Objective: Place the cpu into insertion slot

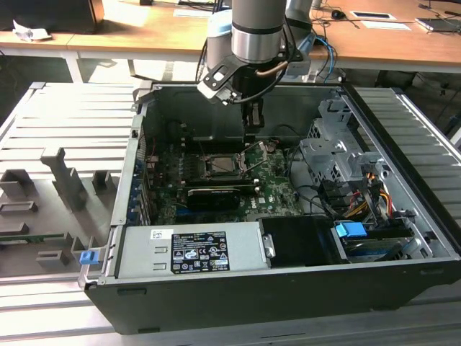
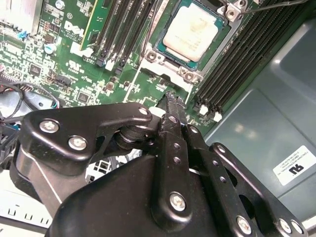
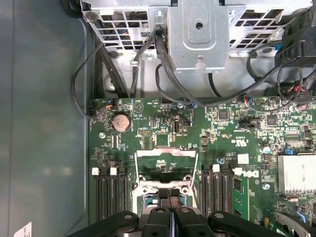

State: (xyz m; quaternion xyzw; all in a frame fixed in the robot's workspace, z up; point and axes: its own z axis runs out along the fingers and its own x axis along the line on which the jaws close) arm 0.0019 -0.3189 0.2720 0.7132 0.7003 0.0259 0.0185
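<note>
The cpu is showing a dull, smudged silver-grey metal top, and the frame of the insertion slot is gleaming as bare bright metal. The gripper is looking matt black, its screws shining silvery. The motherboard is glinting glossy green. In the exterior view, at six o'clock from the board, the power supply is showing smooth grey metal under a paper label, and the computer case is looking matt dark
</note>
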